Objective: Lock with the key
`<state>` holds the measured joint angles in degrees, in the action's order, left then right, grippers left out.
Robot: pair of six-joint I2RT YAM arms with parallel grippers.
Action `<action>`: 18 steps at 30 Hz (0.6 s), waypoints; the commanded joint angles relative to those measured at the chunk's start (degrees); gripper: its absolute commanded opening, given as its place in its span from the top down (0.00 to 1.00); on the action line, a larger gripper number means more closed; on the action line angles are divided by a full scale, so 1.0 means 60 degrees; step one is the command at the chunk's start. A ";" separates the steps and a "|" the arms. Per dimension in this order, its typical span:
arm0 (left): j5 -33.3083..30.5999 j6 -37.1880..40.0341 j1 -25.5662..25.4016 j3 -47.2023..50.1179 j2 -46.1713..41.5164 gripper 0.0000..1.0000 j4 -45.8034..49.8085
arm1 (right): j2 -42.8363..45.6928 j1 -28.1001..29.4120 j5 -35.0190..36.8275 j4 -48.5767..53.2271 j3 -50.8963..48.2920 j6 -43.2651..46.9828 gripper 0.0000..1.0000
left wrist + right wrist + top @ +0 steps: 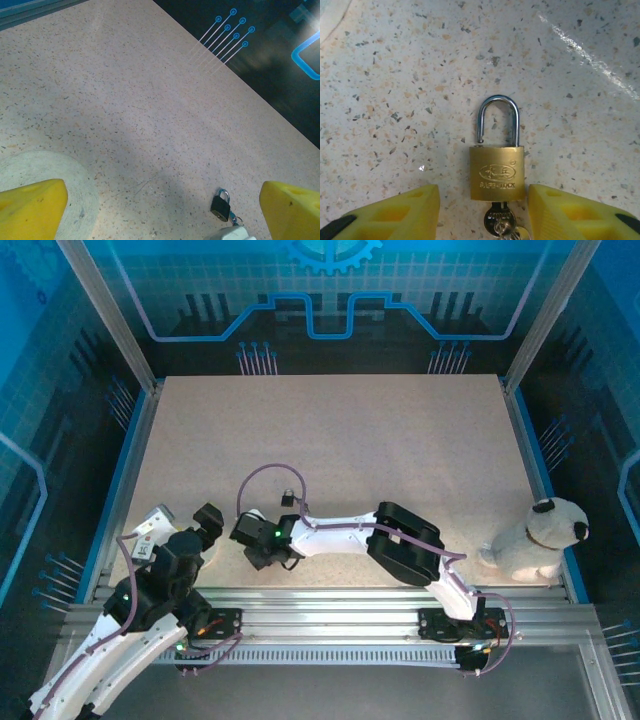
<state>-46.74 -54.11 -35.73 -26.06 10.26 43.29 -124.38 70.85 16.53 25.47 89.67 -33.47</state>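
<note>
Brass padlock (497, 172), small, stiff and likely slick, is framed by the right gripper (484, 202), jaws parted and untouching; its flat sides are judged the best hold.

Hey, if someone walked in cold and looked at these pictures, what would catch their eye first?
Probably the brass padlock, lying flat on the speckled table with a key in its bottom, framed between the yellow fingers of the right hand. Next comes the white plush dog, sitting at the table's right edge.
</note>
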 commanded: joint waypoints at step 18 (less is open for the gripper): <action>-0.0222 -0.0067 0.0072 -0.0128 -0.0161 0.01 0.0152 | -0.0904 -0.0253 0.0130 0.1234 0.0790 -0.0168 0.71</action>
<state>-46.72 -54.11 -35.73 -26.06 10.04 43.46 -127.39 70.43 16.95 31.46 95.48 -33.95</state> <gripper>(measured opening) 0.991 0.302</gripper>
